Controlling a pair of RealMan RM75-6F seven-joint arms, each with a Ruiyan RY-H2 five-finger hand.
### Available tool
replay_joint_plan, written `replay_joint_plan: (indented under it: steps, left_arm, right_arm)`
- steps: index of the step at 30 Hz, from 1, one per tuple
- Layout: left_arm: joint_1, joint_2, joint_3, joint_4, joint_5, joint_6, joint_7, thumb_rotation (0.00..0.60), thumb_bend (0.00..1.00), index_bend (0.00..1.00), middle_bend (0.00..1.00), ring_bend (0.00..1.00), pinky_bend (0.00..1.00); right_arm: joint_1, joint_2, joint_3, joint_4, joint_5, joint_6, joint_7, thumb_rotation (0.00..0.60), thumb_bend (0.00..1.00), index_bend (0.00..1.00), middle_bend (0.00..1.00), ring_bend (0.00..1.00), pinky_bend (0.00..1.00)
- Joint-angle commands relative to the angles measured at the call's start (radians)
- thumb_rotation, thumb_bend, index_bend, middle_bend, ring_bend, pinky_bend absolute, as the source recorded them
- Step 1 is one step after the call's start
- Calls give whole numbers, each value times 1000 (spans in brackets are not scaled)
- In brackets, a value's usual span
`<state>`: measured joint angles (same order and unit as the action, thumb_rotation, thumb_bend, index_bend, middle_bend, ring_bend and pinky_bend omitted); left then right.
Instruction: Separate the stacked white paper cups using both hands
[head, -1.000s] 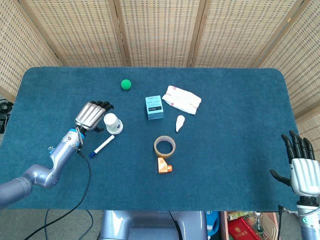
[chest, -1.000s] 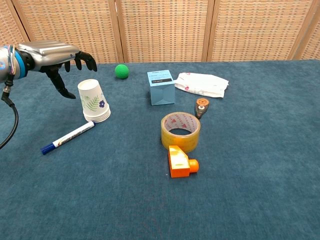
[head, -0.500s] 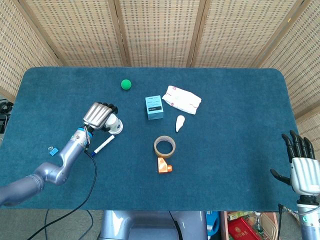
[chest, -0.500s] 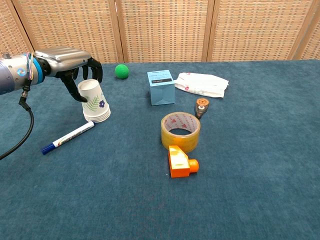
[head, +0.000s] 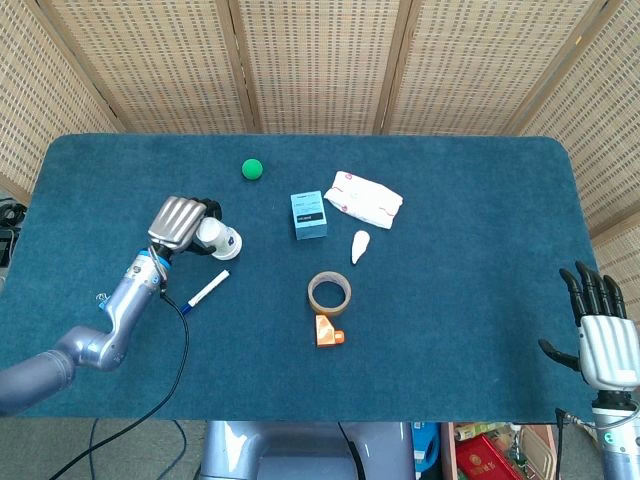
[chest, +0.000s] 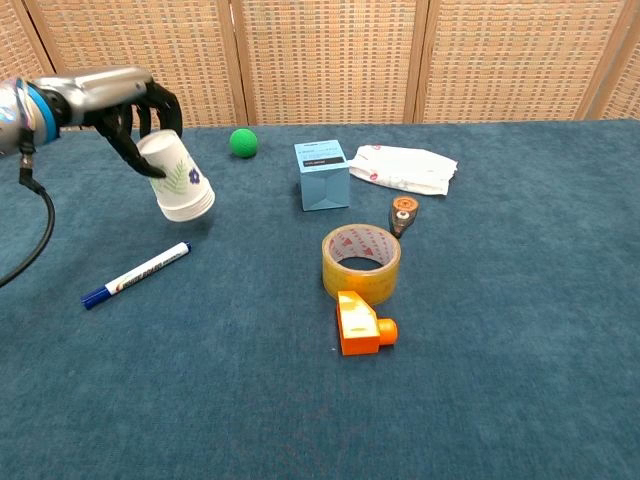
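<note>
The stacked white paper cups (chest: 177, 180) with a leaf print hang tilted above the blue table, upside down with the rims lowest. My left hand (chest: 128, 100) grips them by the closed top end, fingers curled around it. In the head view the cups (head: 218, 237) show just right of that left hand (head: 178, 223). My right hand (head: 603, 338) stands far off at the table's front right corner, fingers spread and holding nothing; the chest view does not show it.
A blue-capped marker (chest: 135, 273) lies below the cups. A green ball (chest: 242, 142), light blue box (chest: 322, 174), white packet (chest: 408, 167), small cutter (chest: 402, 213), yellow tape roll (chest: 361, 262) and orange block (chest: 362, 325) sit mid-table.
My left hand closed around the top of the cup stack and lifted it off the table, tilting it and drawing it slightly left. The right hand stayed still.
</note>
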<state>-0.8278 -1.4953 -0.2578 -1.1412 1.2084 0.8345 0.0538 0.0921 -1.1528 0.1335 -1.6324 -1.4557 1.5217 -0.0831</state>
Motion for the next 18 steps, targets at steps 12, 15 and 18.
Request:
replay_joint_plan:
  steps: [12, 15, 18]
  left_arm:
    - [153, 151, -135, -300, -11, -16, -936, 600, 170, 520, 496, 482, 514]
    - [143, 141, -140, -309, 11, -74, -1067, 600, 169, 520, 496, 482, 514]
    - [124, 109, -138, -308, 49, -104, -1160, 600, 170, 523, 498, 489, 514]
  right_arm:
    - [60, -73, 9, 132, -170, 70, -1, 600, 0, 123, 41, 0, 0]
    - [97, -79, 13, 191, -228, 74, 20, 600, 0, 170, 73, 0, 0]
    - [143, -79, 20, 237, -291, 85, 62, 600, 0, 220, 99, 7, 13]
